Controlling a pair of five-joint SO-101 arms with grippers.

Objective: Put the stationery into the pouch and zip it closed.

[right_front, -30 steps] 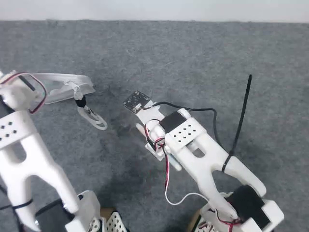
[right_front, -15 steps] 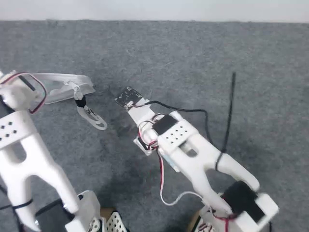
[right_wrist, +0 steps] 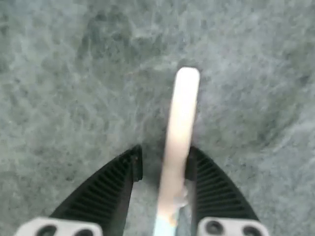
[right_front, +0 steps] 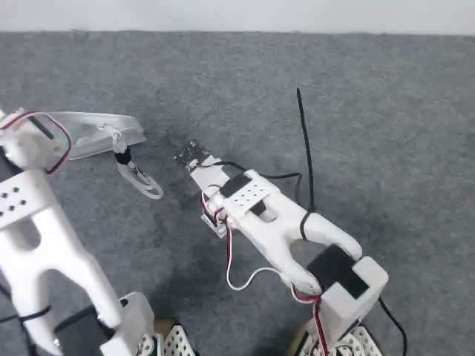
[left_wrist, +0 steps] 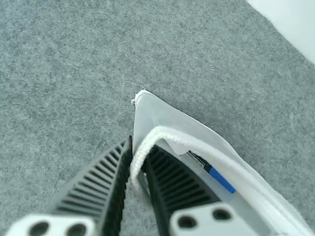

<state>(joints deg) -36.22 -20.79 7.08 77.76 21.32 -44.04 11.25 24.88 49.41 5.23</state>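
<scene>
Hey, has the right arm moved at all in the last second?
Yes. In the high view the right arm, its pincer still open around a pale stick, has swung left toward the pouch, which stayed put.

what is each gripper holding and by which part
Left gripper is shut on the pouch, pinching its white corded rim near one corner. Right gripper holds nothing yet, closing around a pale stick, rounded tip jutting forward.
</scene>
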